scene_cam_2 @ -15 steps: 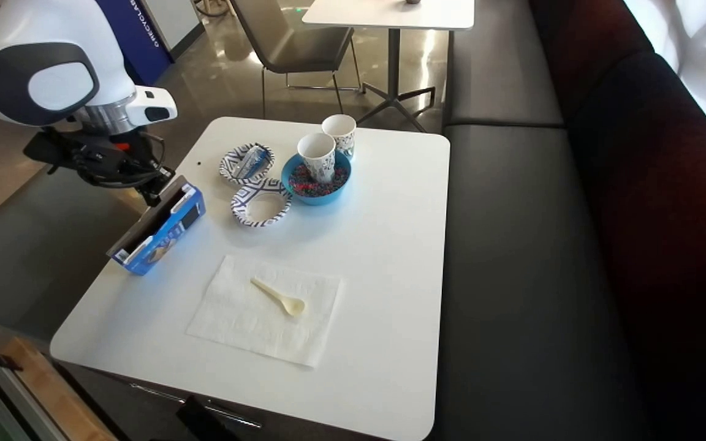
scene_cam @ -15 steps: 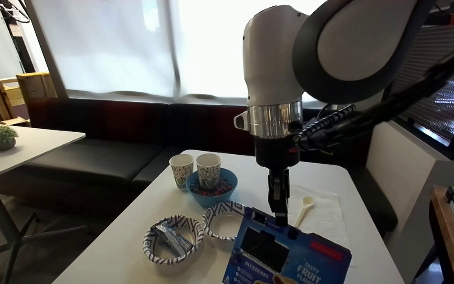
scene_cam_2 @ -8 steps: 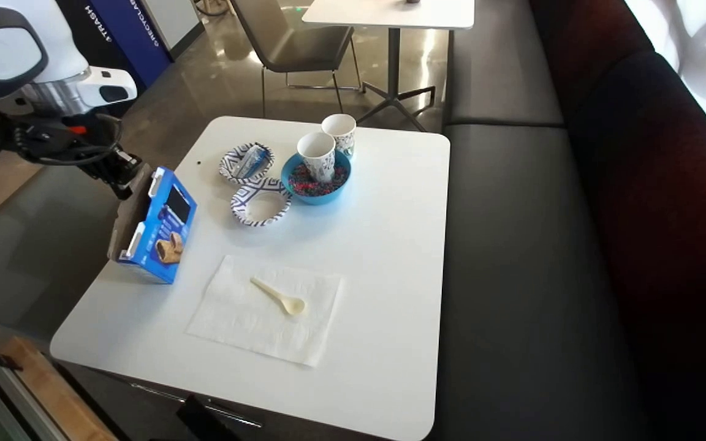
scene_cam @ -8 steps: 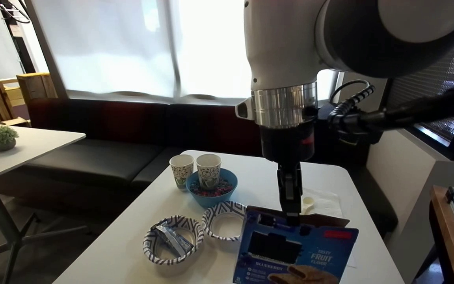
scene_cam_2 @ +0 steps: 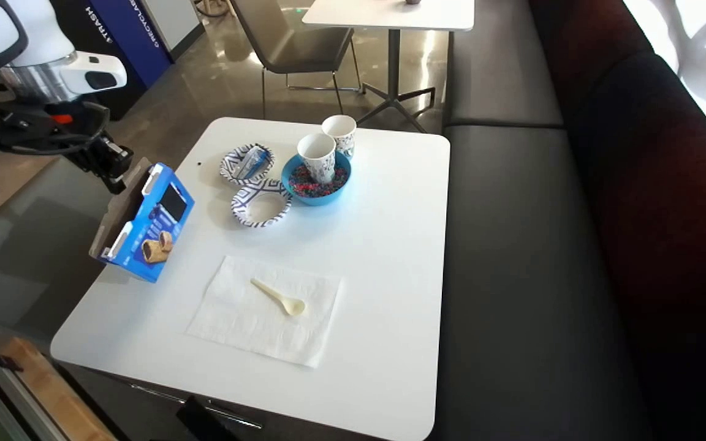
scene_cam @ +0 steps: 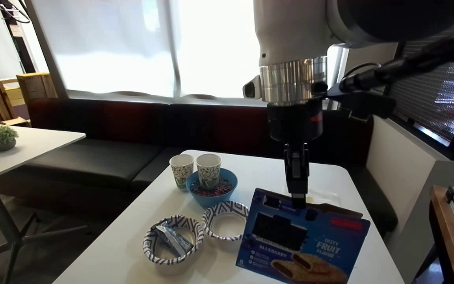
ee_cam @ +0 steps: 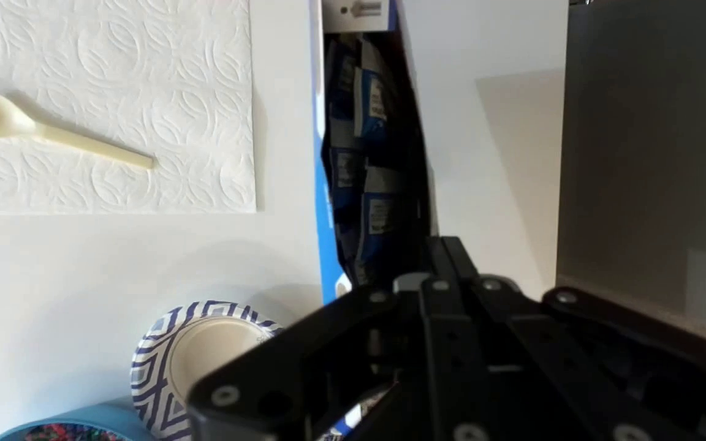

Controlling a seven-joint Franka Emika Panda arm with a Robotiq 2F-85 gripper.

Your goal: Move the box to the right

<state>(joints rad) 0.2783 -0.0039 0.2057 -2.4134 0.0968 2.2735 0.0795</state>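
The box is a blue packet with an open top, seen at the front of the white table in an exterior view. It stands tilted near the table edge in an exterior view. The wrist view looks down into the box, where several blue-and-white wrapped bars lie. My gripper shows in both exterior views at the box's top edge. Its fingers are together on one top wall in the wrist view. I cannot tell whether the box's lower edge touches the table.
Two patterned paper bowls stand beside the box, one holding wrapped bars. A blue bowl holds a paper cup; another cup stands beside it. A napkin with a spoon lies on the table.
My gripper and the box have moved together, rightward and up in an exterior view. The box's printed face has turned and tilted. The bowls, cups, napkin and spoon have not moved.
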